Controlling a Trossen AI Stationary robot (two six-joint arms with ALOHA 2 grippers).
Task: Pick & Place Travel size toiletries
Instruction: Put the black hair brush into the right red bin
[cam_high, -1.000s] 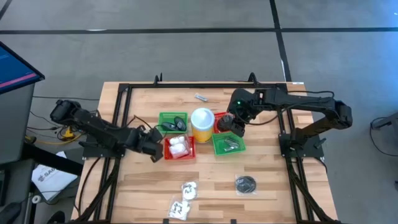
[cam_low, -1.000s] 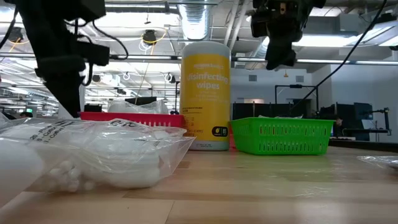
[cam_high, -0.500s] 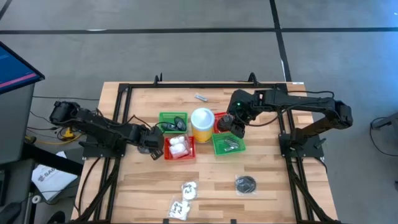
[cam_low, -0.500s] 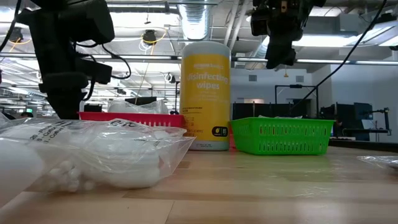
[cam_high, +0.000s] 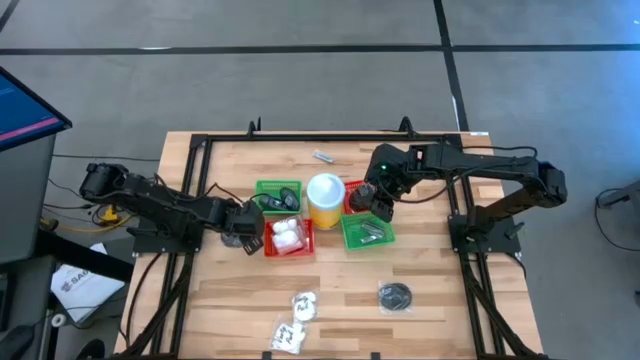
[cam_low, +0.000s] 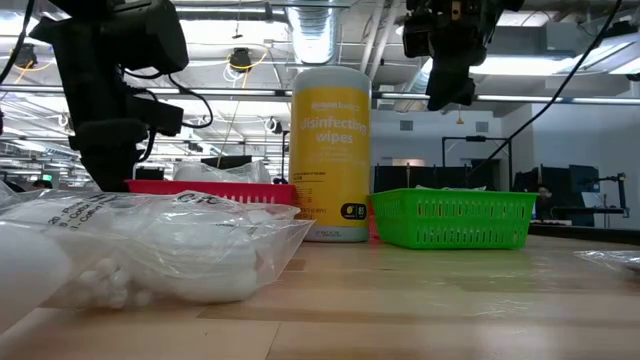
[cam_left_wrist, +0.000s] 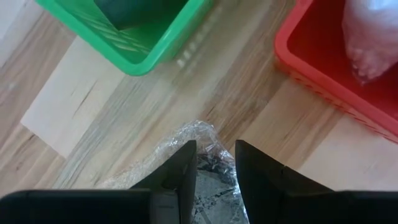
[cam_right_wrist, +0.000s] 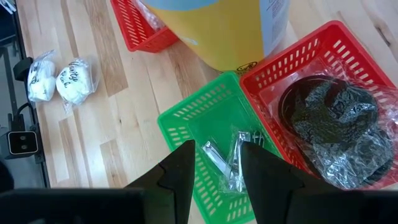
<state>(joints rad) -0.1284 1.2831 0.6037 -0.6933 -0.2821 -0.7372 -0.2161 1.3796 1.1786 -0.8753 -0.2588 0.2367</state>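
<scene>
left gripper (cam_left_wrist: 214, 171): jaws narrowly parted, empty, crinkly clear bag (cam_left_wrist: 205, 168) of dark pieces just beneath
right gripper (cam_right_wrist: 217, 171): half-open, empty, silvery metal pieces (cam_right_wrist: 233, 158) just beyond

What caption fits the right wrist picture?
Right hand hovers over green basket of metal pieces, beside a bagged dark piece in red basket.
</scene>
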